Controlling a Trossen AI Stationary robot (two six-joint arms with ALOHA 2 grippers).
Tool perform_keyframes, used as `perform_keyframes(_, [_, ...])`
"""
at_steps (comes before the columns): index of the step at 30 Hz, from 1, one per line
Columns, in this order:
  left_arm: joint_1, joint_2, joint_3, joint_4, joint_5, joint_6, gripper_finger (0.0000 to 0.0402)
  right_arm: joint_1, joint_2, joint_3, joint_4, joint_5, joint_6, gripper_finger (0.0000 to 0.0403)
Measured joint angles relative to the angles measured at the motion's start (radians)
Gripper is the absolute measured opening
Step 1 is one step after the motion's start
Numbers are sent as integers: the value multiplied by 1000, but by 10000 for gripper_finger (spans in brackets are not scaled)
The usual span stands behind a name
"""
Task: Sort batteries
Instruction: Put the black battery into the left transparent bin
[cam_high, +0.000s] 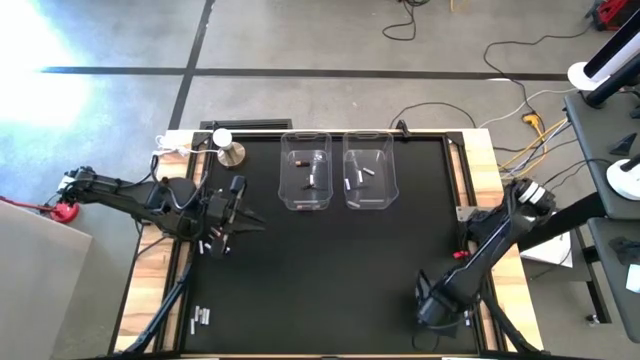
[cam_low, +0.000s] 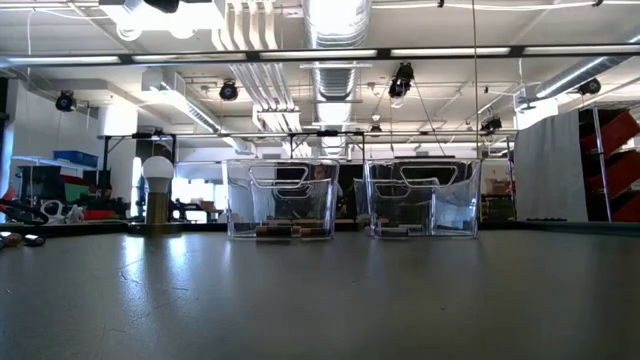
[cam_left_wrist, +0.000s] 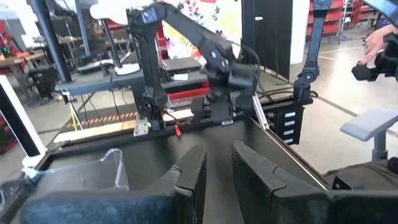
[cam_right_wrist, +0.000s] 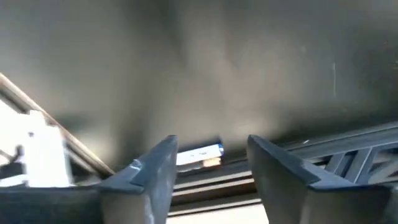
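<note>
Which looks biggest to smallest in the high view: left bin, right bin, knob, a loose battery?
1. Left bin and right bin: alike, no ranking between them.
2. Knob.
3. Loose battery, smallest.

Mat (cam_high: 330, 280) black, table edge (cam_high: 480, 160) pale wood. Two bins (cam_high: 305, 170) (cam_high: 368, 168) clear. Batteries: white/silver (cam_high: 366, 175) in right bin, darker reddish (cam_high: 309, 182) in left (white loose ones (cam_high: 201, 317) near-left). Arms (cam_high: 120, 193) dark. Knob (cam_high: 231, 153) silver.

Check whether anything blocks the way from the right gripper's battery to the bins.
Nothing visible does. The battery lies between the right gripper's open fingers at the table's near right corner; only bare mat lies between it and the bins.
</note>
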Motion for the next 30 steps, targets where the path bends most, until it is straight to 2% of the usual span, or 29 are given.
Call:
perform_keyframes(8, [0, 0, 0, 17, 0, 53, 57, 74, 150, 60, -7, -170, -82, 273])
perform_keyframes(18, [0, 1, 0, 18, 0, 100, 57, 173, 241, 88, -6, -176, -127, 341])
perform_keyframes(23, [0, 1, 0, 26, 0, 124, 57, 191, 238, 55, 1, -170, -140, 349])
perform_keyframes(30, [0, 1, 0, 29, 0, 124, 57, 192, 240, 30, 21, -153, -170, 331])
